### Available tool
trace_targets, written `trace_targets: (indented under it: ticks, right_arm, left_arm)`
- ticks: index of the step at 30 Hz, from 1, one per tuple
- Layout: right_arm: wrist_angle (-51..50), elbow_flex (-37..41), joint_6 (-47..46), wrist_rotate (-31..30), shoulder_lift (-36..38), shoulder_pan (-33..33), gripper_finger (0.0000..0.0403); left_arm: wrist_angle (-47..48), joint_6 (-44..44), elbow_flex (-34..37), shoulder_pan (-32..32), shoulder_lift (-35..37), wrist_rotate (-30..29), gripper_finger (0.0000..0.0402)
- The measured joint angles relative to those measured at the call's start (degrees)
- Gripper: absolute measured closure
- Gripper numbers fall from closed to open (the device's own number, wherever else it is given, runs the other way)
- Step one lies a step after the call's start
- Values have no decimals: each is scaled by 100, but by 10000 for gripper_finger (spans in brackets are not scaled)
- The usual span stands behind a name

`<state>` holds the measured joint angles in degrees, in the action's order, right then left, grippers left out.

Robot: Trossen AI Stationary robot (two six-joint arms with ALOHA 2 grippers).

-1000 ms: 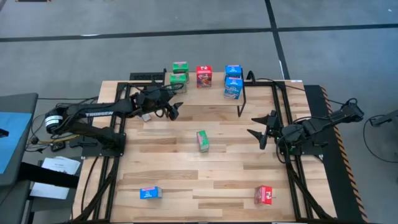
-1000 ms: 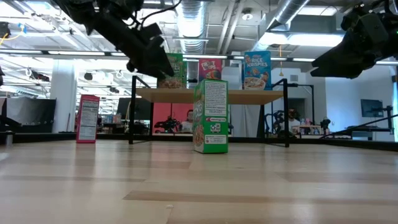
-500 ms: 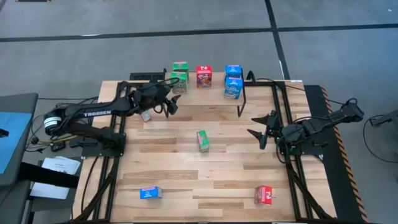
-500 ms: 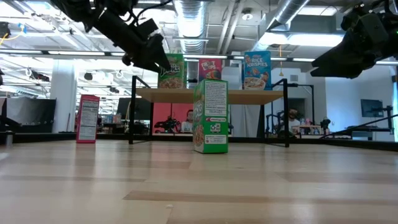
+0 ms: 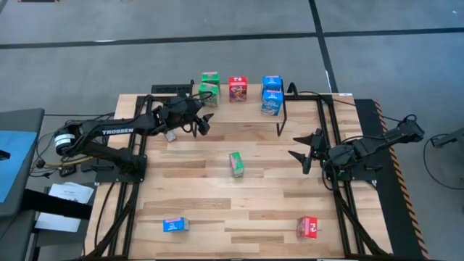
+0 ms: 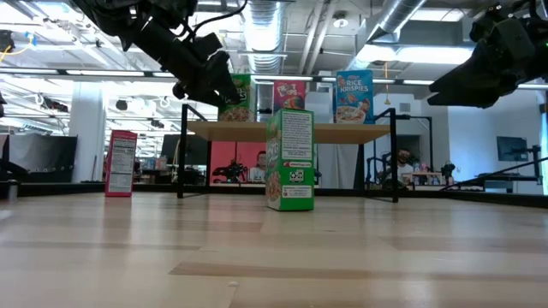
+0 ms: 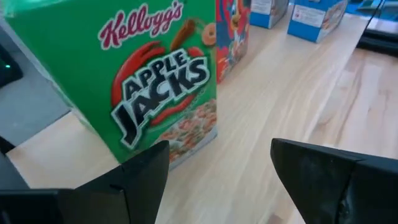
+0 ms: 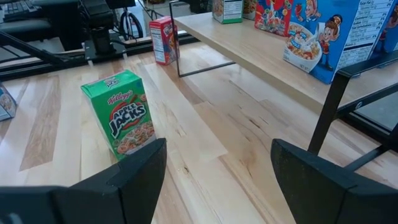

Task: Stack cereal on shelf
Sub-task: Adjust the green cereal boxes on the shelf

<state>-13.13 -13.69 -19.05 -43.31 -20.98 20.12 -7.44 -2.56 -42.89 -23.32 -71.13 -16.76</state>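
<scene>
The shelf (image 5: 243, 111) stands at the table's far side on black legs. On it stand two green boxes (image 5: 209, 90), one red box (image 5: 238, 89) and two blue boxes (image 5: 272, 101). A green box (image 5: 235, 164) stands upright on the table's middle. A blue box (image 5: 175, 225) lies near left, a red box (image 5: 308, 227) near right. Another red box (image 6: 121, 162) stands by the shelf's left legs. My left gripper (image 5: 201, 126) is open and empty just in front of the nearer green box on the shelf (image 7: 155, 81). My right gripper (image 5: 301, 149) is open and empty above the table's right side.
The shelf's black legs (image 5: 281, 116) stand between my right gripper and the shelf's top. Bare board shows on the shelf (image 7: 280, 87) in front of the red and blue boxes. Black frame rails (image 5: 333, 145) run along both sides of the table.
My left gripper has risen slightly by the shelf's left end and come back down a little, staying open in front of the green box. That box has been pushed back a little; the other boxes have not moved.
</scene>
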Motion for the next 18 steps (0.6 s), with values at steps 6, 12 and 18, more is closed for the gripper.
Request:
trace_targets:
  ticks: [6,12,18]
  right_arm:
    - [0,0,0,0,0,1,90]
    - [0,0,0,2,0,0,90]
    - [0,0,0,0,0,0,90]
  left_arm:
    - [-167,55,0,332,-24,30,132]
    - [-539,336,0,457,-24,3,132]
    - [-737,323,0,360,-24,165,132]
